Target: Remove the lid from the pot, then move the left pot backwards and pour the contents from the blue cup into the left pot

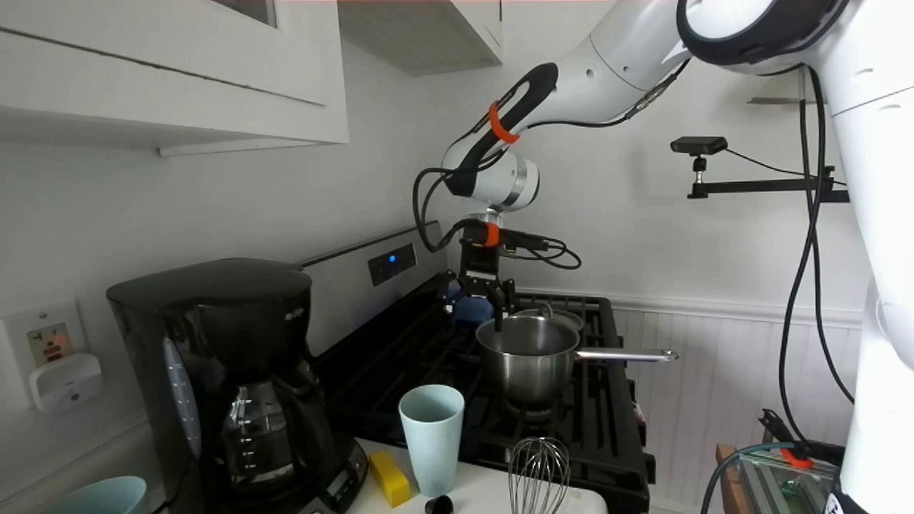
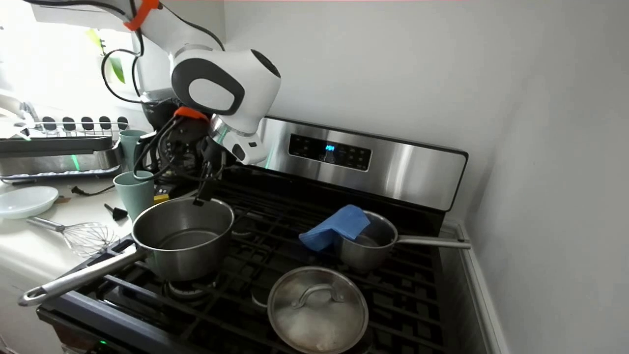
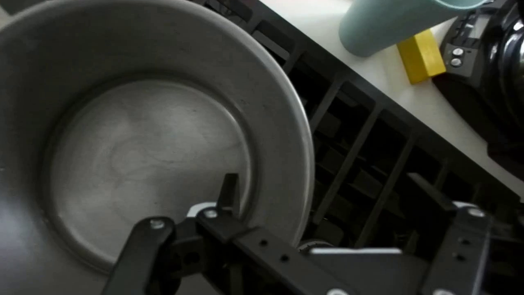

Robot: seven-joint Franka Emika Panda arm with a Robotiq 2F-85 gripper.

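Observation:
The left pot (image 1: pixel 532 368), a shiny steel saucepan, stands upright on the stove's near-counter side, in both exterior views (image 2: pixel 189 263). Its bare metal inside shows in the wrist view (image 3: pixel 147 139). The lid (image 2: pixel 318 314) lies handle up on the grates, apart from the pot. The pale blue cup (image 1: pixel 432 439) stands upright on the counter, also in the wrist view (image 3: pixel 380 24); its contents cannot be seen. My gripper (image 3: pixel 322 176) is open at the pot's rim. One finger is over the pot's inside, the other outside over the grates. The rim lies between them, apparently untouched.
A smaller pot (image 2: pixel 366 250) with a blue cloth (image 2: pixel 339 226) over its rim stands at the stove's back right. A coffee maker (image 1: pixel 214 357), yellow block (image 1: pixel 389 478) and whisk (image 1: pixel 539 471) are around the cup. The stove's back panel (image 2: pixel 403 172) rises behind.

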